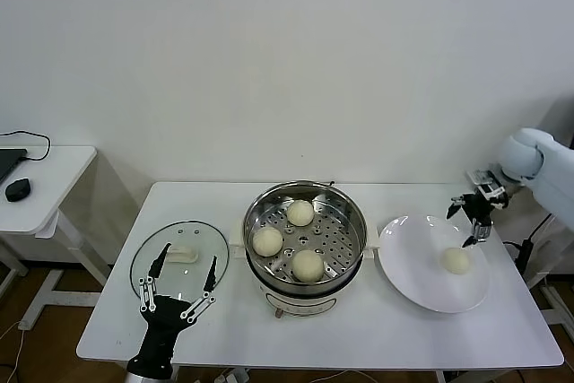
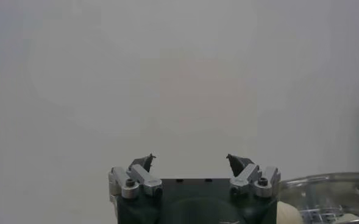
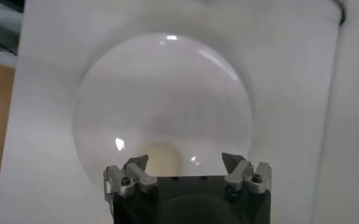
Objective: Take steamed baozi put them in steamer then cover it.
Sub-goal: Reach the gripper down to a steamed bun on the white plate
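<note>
One steamed baozi (image 1: 456,260) on the white plate (image 1: 408,266), just below the right gripper (image 1: 476,218), spread wide and empty. Three more baozi (image 1: 300,213) inside the steamer (image 1: 305,232), well off toward the left arm. Beside the steamer, the cover (image 1: 178,257) flat on the table (image 1: 359,329), under the left gripper (image 1: 176,288), likewise wide open, holding nothing.

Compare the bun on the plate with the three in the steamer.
The plate bun lies alone on a flat white dish; the steamer buns sit spaced apart on a perforated metal tray. The plate bun has the open right gripper just above it; nothing hangs over the steamer buns. All are round, pale cream.
</note>
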Motion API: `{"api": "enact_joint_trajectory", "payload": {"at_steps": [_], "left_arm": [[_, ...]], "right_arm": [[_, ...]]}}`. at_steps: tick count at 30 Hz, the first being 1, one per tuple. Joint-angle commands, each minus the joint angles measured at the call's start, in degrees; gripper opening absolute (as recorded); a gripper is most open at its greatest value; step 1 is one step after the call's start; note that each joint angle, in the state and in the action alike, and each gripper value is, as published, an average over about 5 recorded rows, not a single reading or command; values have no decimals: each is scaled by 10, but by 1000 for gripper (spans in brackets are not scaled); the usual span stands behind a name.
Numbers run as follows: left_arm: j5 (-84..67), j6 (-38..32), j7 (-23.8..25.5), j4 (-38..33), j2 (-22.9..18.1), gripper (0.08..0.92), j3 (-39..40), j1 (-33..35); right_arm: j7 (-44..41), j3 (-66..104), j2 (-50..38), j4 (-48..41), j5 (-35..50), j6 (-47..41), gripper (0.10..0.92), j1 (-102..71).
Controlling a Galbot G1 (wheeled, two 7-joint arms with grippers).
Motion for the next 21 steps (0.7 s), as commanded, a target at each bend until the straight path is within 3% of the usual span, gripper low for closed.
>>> {"api": "enact_joint_trajectory", "payload": {"at_steps": [1, 21], "left_arm": [[1, -1, 0, 3, 0, 823, 0, 1], [0, -3, -1, 7, -1, 823, -2, 0]], "right_arm": [[32, 48, 10, -56, -27, -11, 823, -87], [49, 79, 36, -84, -35, -10, 823, -122]]}}
